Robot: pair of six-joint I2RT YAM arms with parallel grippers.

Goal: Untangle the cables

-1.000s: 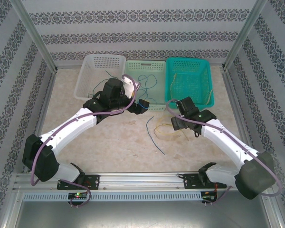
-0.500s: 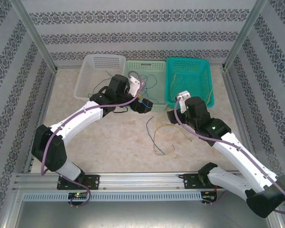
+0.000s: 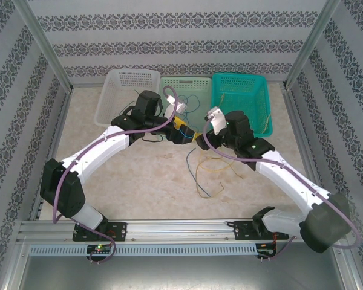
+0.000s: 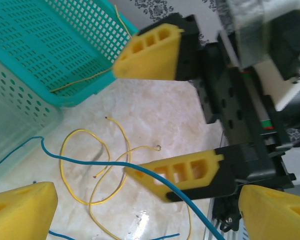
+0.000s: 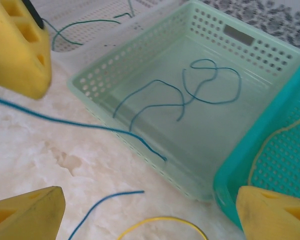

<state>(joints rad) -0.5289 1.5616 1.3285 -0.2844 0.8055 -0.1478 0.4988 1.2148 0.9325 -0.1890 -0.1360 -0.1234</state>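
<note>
Yellow cable (image 4: 77,150): loose loops, laid flat on marbled tabletop (image 3: 139,175), centre, just near of the baskets.

Blue cable (image 4: 90,161): run across the yellow loops and between the L gripper's fingers w/o being clamped. Its far end appears to be rested against the near wall of the pale green basket (image 5: 140,60), though the wrist views are too tight for that to be confirmed.

Second blue cable (image 5: 210,82): curled inside pale green basket, on its floor.

Dark cable (image 5: 75,25): laid in white basket (image 3: 124,90), far left.

Second yellow cable (image 5: 275,132): laid in teal basket (image 3: 242,99), far right.

Baskets: set in a row at the far edge, white at left, pale green in the middle, teal at right, walls touching.

L gripper (image 3: 183,132): held over the table by the pale green basket's near rim. Fingers are spread wide and nothing is gripped.

R gripper (image 3: 201,140): positioned just right of L gripper, tips pointed toward it. Fingers are spread wide and nothing is gripped.
</note>
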